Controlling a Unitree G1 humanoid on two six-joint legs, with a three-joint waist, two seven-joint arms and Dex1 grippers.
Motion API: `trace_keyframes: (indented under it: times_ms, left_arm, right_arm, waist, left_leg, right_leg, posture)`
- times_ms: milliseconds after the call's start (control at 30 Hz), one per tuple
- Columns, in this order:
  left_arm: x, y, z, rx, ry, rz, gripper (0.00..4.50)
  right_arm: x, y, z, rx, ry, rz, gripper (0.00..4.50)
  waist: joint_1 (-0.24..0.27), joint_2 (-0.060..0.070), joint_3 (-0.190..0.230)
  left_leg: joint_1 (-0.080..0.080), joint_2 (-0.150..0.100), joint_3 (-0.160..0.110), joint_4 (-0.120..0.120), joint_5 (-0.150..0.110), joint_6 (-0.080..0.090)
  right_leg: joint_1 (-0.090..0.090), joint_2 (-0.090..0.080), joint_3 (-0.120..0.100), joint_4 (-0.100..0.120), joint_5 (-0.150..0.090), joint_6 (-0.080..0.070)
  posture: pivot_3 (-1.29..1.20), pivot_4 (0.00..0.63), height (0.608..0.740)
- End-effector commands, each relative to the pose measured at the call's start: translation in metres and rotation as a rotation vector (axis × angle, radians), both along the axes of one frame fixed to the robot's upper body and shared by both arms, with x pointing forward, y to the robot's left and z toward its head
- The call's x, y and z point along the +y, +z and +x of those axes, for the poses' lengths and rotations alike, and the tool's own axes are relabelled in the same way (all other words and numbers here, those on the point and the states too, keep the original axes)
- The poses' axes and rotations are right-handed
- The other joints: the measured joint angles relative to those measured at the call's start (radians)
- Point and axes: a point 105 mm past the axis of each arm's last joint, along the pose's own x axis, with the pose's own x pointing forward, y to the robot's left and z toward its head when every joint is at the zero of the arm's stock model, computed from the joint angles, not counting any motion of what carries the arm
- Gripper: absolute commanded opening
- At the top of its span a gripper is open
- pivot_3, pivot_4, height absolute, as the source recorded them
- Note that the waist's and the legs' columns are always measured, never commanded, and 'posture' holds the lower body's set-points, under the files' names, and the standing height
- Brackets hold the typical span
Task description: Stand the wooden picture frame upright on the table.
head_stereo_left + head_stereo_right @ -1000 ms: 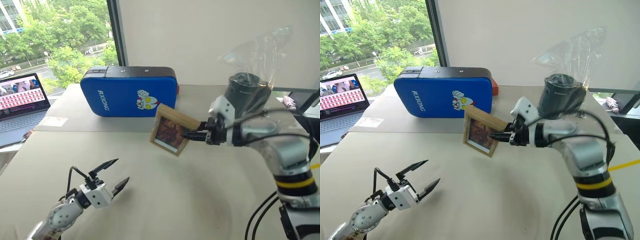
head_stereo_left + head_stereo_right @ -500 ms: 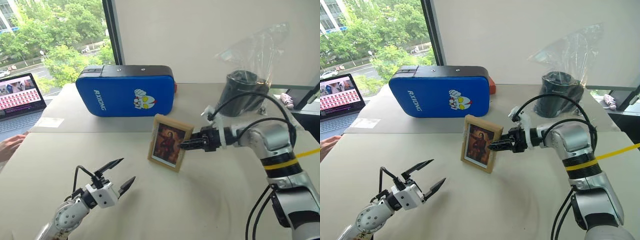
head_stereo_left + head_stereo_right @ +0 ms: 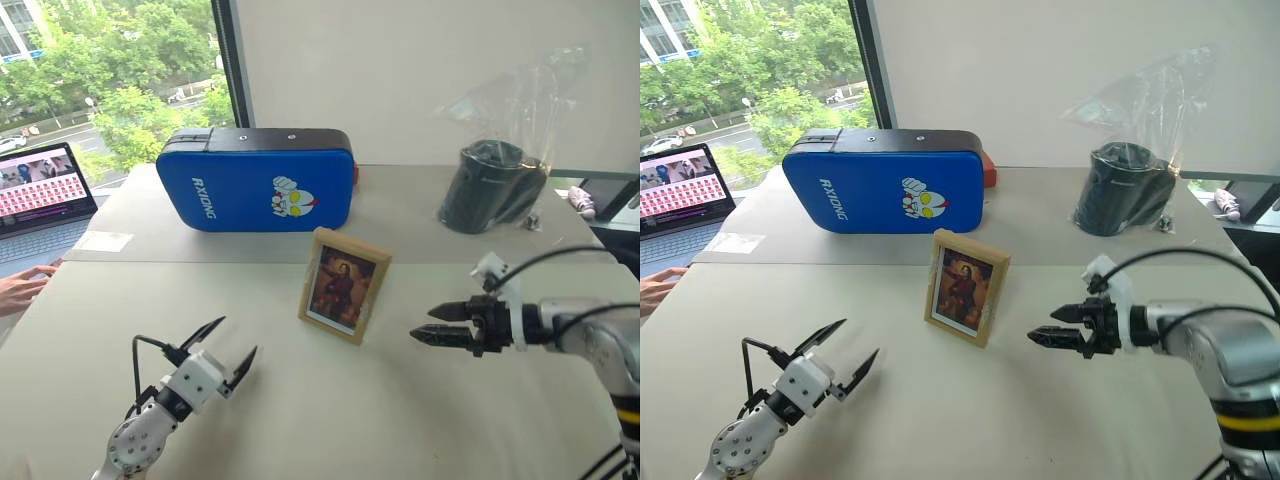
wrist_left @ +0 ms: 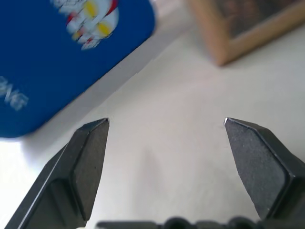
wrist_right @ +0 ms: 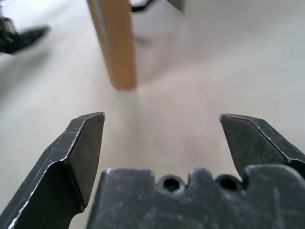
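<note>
Frame: the small light-wood picture frame (image 3: 345, 285) with a dark reddish portrait stands upright on the large pale beige-grey table (image 3: 420, 420), near the middle, its face turned toward the robot and leaning slightly back — presumably propped on a rear stand, which the head views do not show.

Right gripper: the right gripper (image 3: 433, 324) hangs just to the right of the frame, apart from it, its two black fingers spread wide and holding nothing. I read that gap as a release with the job judged done.

Left gripper: the left gripper (image 3: 229, 347) sits low over the table in front and to the left of the frame, fingers wide apart, empty — it looks idle, kept out of the way.

Behind: a big blue padded case (image 3: 256, 180) with a cartoon print lies along the far side; a dark cylindrical pot in clear plastic wrap (image 3: 490, 185) sits at the far right; an open laptop (image 3: 45, 205) and a person's hand (image 3: 22, 290) are at the left edge.

Right wrist view: it looks along the table at the frame's wooden side edge (image 5: 114, 43) standing on the surface, with something dark behind its foot, likely the stand.

Left wrist view: it catches the frame's lower corner (image 4: 238, 28) resting flat on the table, beside the blue case.
</note>
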Motion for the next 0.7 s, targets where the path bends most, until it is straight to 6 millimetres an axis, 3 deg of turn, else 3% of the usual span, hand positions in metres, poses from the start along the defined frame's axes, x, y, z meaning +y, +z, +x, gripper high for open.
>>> trace_keyframes:
  times_ms: [33, 100, 167, 367, 700]
  left_arm:
    - [0.007, 0.013, 0.007, 0.043, 0.146, -0.181, 4.15]
    - [0.008, 0.015, 0.011, 0.064, 0.205, -0.243, 4.15]
    - [0.009, 0.016, 0.013, 0.075, 0.23, -0.263, 4.15]
    - [0.008, 0.015, 0.021, 0.089, 0.256, -0.297, 4.15]
    - [0.006, 0.017, 0.026, 0.077, 0.256, -0.289, 4.15]
  right_arm:
    - [-0.016, 0.012, 0.023, -0.321, -0.419, -0.113, 4.49]
    - [-0.025, 0.011, 0.024, -0.451, -0.671, -0.13, 4.49]
    - [-0.019, 0.007, 0.016, -0.535, -0.772, -0.115, 4.49]
    - [0.021, -0.03, 0.011, -0.6, -0.803, -0.076, 4.49]
    - [0.017, -0.038, 0.015, -0.64, -0.795, -0.115, 4.49]
  waist:
    - [-0.003, -0.001, 0.0]
    - [-0.001, -0.002, -0.001]
    - [0.004, -0.001, -0.002]
    - [-0.004, -0.002, -0.003]
    - [-0.001, -0.002, -0.003]
  left_leg:
    - [0.0, 0.0, 0.0, 0.0, 0.001, 0.0]
    - [0.002, 0.0, 0.0, -0.001, 0.003, -0.002]
    - [0.001, 0.0, -0.001, -0.001, 0.005, -0.004]
    - [0.001, 0.0, -0.001, -0.002, 0.006, -0.005]
    - [0.001, 0.0, -0.001, -0.003, 0.006, -0.005]
  right_leg:
    - [0.0, 0.0, 0.0, 0.0, -0.001, 0.003]
    - [0.001, 0.001, 0.0, 0.0, -0.001, 0.006]
    - [0.0, 0.001, 0.001, 0.0, -0.001, 0.007]
    - [0.0, 0.001, 0.001, -0.002, 0.004, -0.001]
    - [0.0, 0.001, 0.001, -0.002, 0.004, -0.001]
  posture:
    - [0.0, 0.15, 0.74]
    - [0.0, 0.15, 0.74]
    - [0.0, 0.15, 0.74]
    - [0.0, 0.15, 0.74]
    - [0.0, 0.15, 0.74]
